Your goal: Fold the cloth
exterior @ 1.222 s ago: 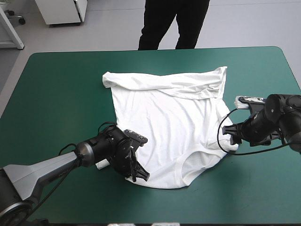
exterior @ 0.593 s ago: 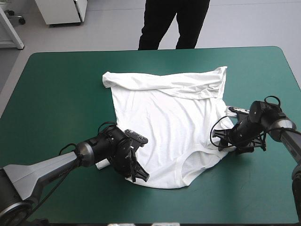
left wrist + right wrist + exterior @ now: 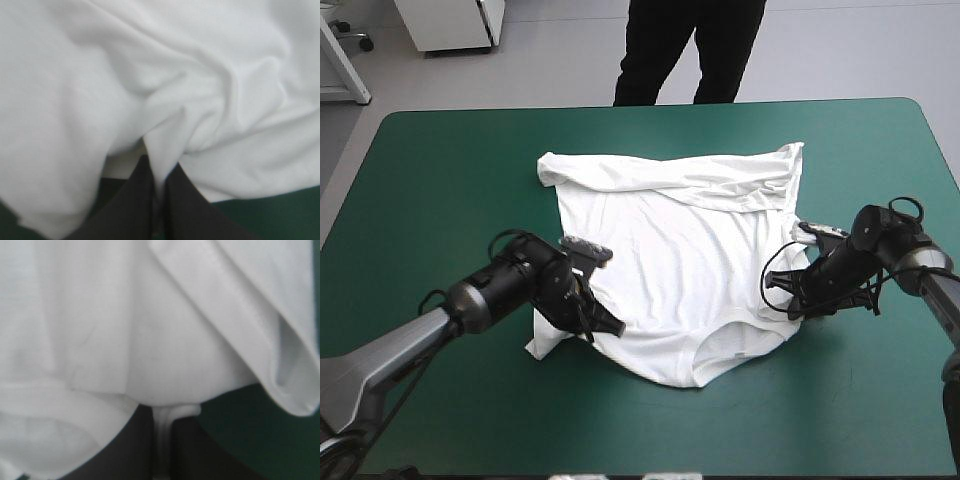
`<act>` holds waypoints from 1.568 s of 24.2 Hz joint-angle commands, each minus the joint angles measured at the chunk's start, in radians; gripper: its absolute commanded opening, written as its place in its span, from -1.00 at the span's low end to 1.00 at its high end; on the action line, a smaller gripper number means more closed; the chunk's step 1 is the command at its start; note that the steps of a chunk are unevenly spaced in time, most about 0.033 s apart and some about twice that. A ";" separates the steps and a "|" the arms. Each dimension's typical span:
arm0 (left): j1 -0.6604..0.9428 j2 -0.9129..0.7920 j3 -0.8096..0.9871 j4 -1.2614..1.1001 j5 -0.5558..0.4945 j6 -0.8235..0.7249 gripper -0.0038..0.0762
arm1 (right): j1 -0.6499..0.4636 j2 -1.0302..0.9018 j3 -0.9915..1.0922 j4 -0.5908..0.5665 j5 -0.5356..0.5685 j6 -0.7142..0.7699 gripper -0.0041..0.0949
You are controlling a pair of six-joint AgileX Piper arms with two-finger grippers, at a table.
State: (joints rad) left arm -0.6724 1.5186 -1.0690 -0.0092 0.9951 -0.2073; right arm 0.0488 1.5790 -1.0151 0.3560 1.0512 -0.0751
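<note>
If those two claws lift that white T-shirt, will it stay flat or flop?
Probably flop: the T-shirt already bunches into soft folds where the left gripper pinches it. Likely light too: the sheet pinched by the right gripper looks thin. Between the two held spots it would probably sag.

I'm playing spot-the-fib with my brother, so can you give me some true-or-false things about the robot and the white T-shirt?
1. The robot's left hand pinches the white short-sleeved cloth T-shirt. True.
2. The right hand is wide open and holds nothing. False: it is shut on an edge of the T-shirt.
3. The T-shirt hangs high in the air. False: most of it lies spread on the teal-green table cover.
4. The two hands hold opposite sides of the T-shirt. True.
</note>
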 commanded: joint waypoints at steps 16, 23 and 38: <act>0.156 -0.237 -1.121 0.159 -0.113 0.254 -0.93 | 0.003 -0.293 -1.204 0.138 0.097 -0.066 -0.95; 0.156 -0.237 -1.301 0.028 -0.290 0.431 -0.93 | 0.003 -0.293 -1.411 0.201 -0.077 -0.163 -0.95; 0.156 -0.237 -1.431 -0.160 -0.461 0.572 -0.93 | 0.003 -0.293 -1.563 0.204 -0.212 -0.196 -0.95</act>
State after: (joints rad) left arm -0.5173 1.2920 -2.4841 -0.1498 0.5753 0.3625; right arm 0.0497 1.2854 -2.5702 0.5624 0.8966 -0.2769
